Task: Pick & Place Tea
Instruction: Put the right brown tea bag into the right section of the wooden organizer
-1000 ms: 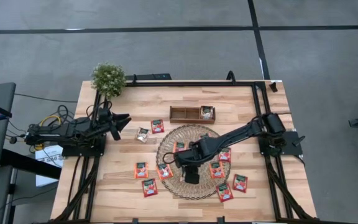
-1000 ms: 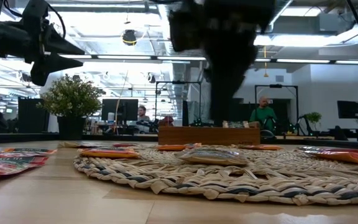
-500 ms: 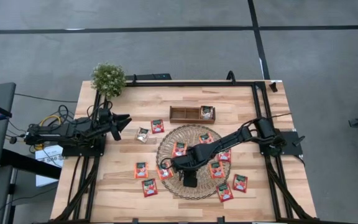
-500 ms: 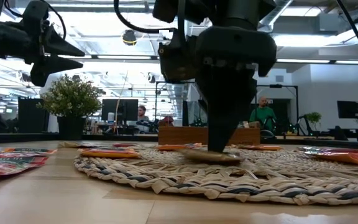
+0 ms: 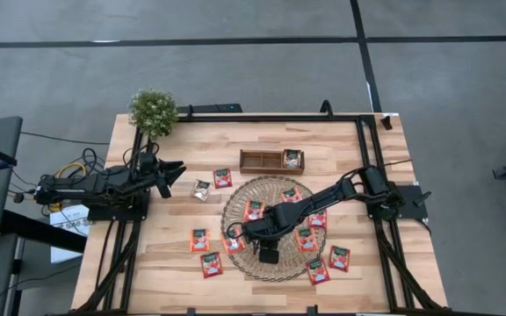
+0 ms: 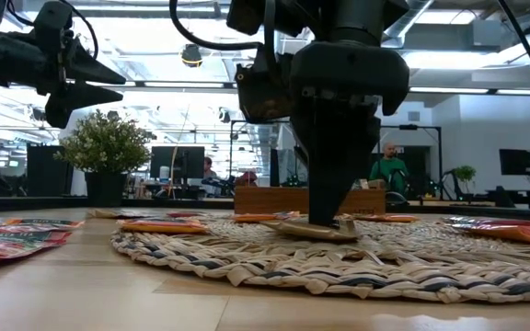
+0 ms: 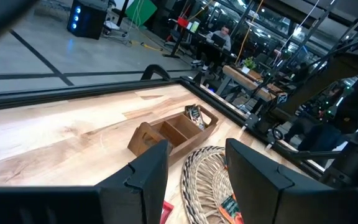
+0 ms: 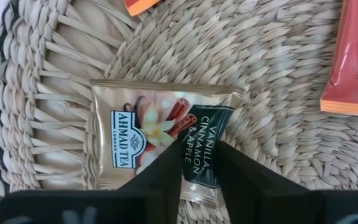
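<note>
On woven mat [image 8: 278,74], gold-beige sachet [image 8: 160,134] lies between right tool's [image 8: 197,165] fingers.

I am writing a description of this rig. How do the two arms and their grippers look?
Both arms are dark, almost black, built of slim jointed segments with black cables looped along them. The left gripper ends in two flat, pointed black fingers. The right gripper has the same wedge-shaped matte fingers, under a bulky rounded wrist housing. No markings are visible.

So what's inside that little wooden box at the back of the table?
The wooden tray has compartments. The one at its right end holds a tea sachet; the others look empty from above. Whether anything lies under that sachet is hidden.
</note>
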